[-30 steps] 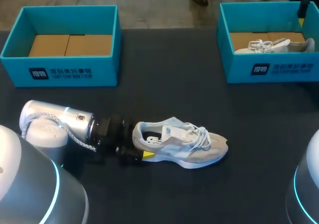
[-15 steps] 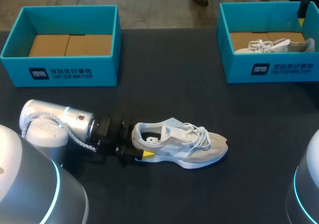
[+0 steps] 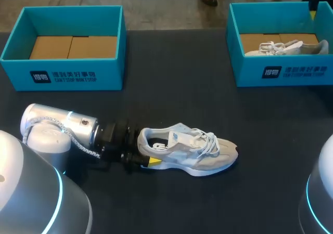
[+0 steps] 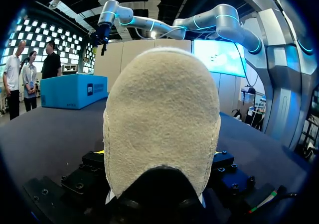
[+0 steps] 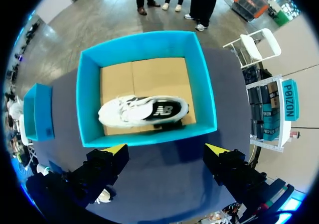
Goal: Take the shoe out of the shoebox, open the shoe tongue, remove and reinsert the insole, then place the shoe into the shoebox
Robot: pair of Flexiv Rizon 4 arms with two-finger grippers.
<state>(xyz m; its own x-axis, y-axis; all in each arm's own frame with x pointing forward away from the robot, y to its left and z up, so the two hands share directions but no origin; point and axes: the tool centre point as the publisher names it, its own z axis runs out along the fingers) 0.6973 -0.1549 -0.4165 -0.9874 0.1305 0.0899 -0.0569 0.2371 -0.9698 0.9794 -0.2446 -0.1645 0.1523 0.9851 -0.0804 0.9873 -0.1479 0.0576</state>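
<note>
A grey and white shoe [image 3: 187, 151] lies on its sole in the middle of the dark table, toe to the right. My left arm lies low along the table. My left gripper [image 3: 147, 152] is shut on the shoe's heel, one yellow fingertip [image 3: 154, 161] showing at the near side. In the left wrist view the beige heel [image 4: 162, 119] fills the space between the fingers of that gripper [image 4: 160, 157]. My right gripper [image 5: 166, 149] hangs open and holds nothing, high above the right blue shoebox [image 5: 149, 137]. A second white shoe [image 5: 144, 109] lies in that box.
An empty blue shoebox [image 3: 62, 78] with a cardboard floor stands at the back left. The right shoebox [image 3: 283, 73] with the second shoe [image 3: 286, 48] stands at the back right. Bare dark table lies between the boxes and around the shoe.
The left gripper's fingers have drawn in slightly on the heel, and the shoe has stayed in place. The boxes have not moved.
</note>
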